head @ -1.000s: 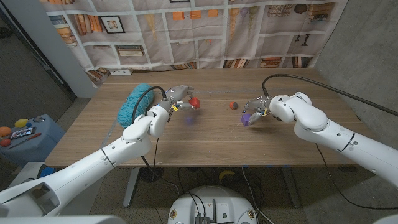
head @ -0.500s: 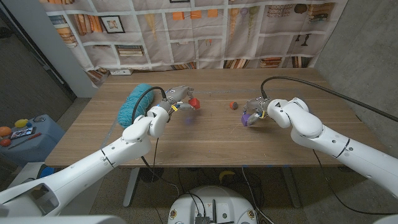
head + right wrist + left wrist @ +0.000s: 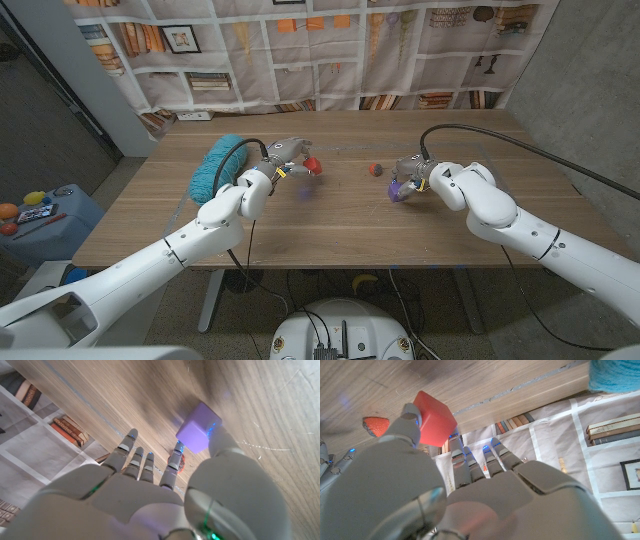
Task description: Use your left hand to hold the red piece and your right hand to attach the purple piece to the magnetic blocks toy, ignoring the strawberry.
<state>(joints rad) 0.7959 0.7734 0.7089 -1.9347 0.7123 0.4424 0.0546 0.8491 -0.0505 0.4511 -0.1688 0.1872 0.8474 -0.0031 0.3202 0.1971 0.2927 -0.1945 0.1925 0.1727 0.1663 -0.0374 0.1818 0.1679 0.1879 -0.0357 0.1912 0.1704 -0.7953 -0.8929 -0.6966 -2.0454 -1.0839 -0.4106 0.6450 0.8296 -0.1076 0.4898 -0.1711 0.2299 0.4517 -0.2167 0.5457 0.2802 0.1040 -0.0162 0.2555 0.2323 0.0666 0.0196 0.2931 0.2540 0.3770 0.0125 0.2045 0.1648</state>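
My left hand (image 3: 285, 160) holds the red cube (image 3: 312, 165) above the table's left-middle; in the left wrist view the red cube (image 3: 434, 417) sits pinched at the fingertips (image 3: 410, 415). My right hand (image 3: 415, 172) is closing around the purple cube (image 3: 397, 190) on the table at right-middle; the right wrist view shows the purple cube (image 3: 198, 434) beside the thumb, not yet pinched. The two cubes are well apart. A small strawberry (image 3: 376, 169) lies on the wood between them, closer to my right hand, also seen as the strawberry (image 3: 375, 425) from the left wrist.
A teal yarn-like bundle (image 3: 215, 165) lies on the table beside my left forearm. A black cable (image 3: 480, 130) arcs over the right arm. The wooden table (image 3: 330, 230) has bare wood toward its front edge.
My right hand has shifted and turned slightly around the purple cube, which has stayed in place. The left hand and red cube have stayed still.
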